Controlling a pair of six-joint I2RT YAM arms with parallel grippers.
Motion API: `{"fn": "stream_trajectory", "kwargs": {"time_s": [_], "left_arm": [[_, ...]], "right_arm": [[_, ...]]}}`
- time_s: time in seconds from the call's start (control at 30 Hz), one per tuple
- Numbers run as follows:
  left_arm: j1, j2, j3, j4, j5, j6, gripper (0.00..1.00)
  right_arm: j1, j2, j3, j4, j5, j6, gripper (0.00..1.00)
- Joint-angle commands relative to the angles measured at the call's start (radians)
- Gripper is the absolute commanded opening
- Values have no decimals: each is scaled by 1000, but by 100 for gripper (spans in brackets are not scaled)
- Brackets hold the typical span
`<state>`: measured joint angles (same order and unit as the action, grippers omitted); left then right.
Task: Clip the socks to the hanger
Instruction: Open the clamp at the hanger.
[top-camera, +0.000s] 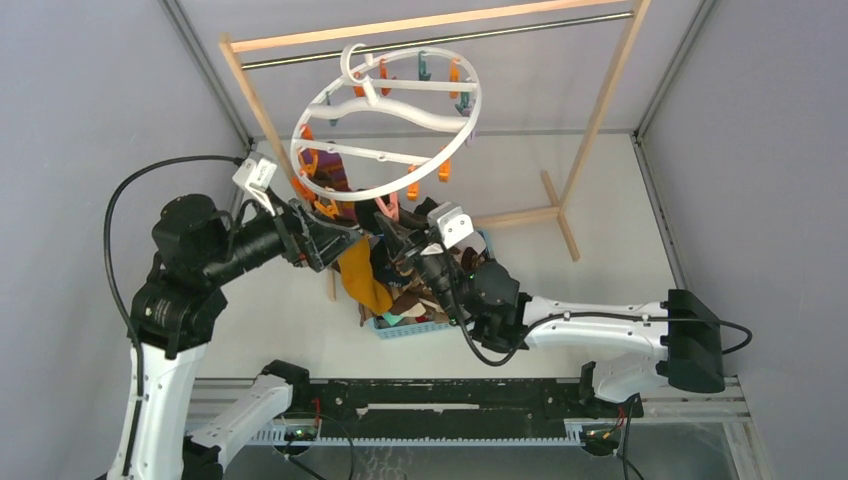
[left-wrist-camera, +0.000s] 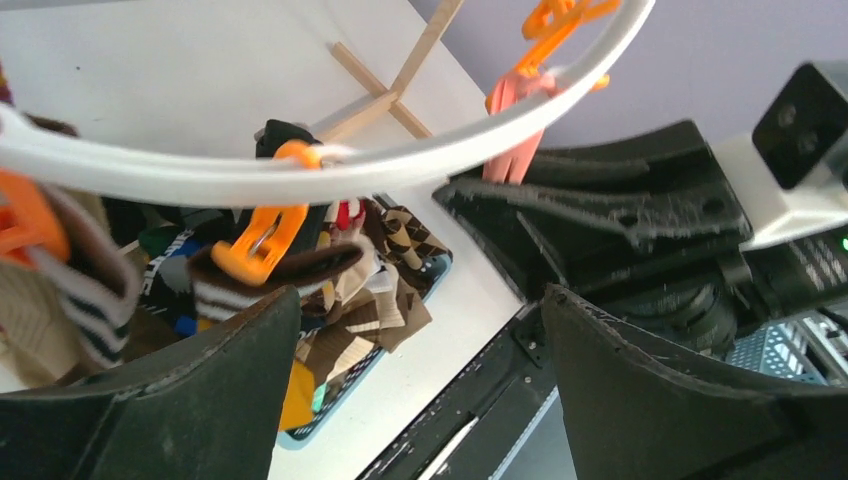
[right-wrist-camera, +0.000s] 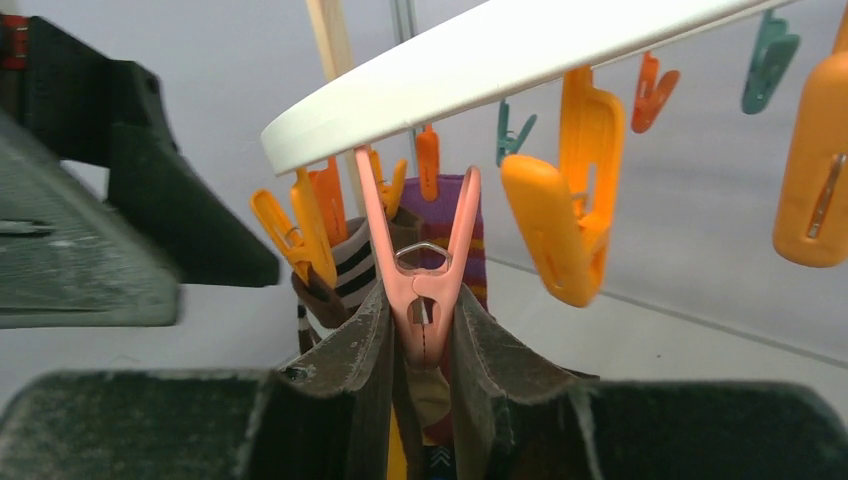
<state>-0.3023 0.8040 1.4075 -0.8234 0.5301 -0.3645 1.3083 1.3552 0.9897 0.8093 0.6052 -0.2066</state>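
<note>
The white round hanger (top-camera: 330, 108) hangs from the rod with orange, teal and pink clothespins. My right gripper (right-wrist-camera: 425, 320) is shut on the lower end of a pink clothespin (right-wrist-camera: 425, 295), which sits between the fingertips. In the top view the right gripper (top-camera: 395, 235) is under the ring's near edge. My left gripper (left-wrist-camera: 420, 300) is open and empty, just left of it (top-camera: 335, 235), below the ring (left-wrist-camera: 300, 165). An orange clothespin (left-wrist-camera: 260, 240) grips a brown striped sock (left-wrist-camera: 290, 268). A mustard sock (top-camera: 362, 275) hangs below.
A light-blue basket (top-camera: 420, 328) with several mixed socks stands under the hanger, between the arms. The wooden rack frame (top-camera: 600, 110) and its foot (top-camera: 560, 215) stand behind. A purple striped sock (right-wrist-camera: 440, 195) hangs clipped at the ring's left side. Grey walls close both sides.
</note>
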Motion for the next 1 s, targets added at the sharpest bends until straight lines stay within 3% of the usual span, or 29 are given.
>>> {"fn": "stream_trajectory", "kwargs": {"time_s": [0.0,0.43,0.6,0.77,0.97], "left_arm": [[0,41,23,98,46,-58,91],[-4,90,60,155,-10,-67,81],[-3,95,60,183,3,-90,71],[-3,89,45,186,-8,-86,53],[-2,87,44,227,-17,-105,26]], "right_arm": [[48,50,89,-10,63,-19,4],[88,165,233,-113,79,21,7],[95,180,248,-121,78,22,8],[96,173,248,-121,72,31,12],[98,151,235,-132,13,87,24]]}}
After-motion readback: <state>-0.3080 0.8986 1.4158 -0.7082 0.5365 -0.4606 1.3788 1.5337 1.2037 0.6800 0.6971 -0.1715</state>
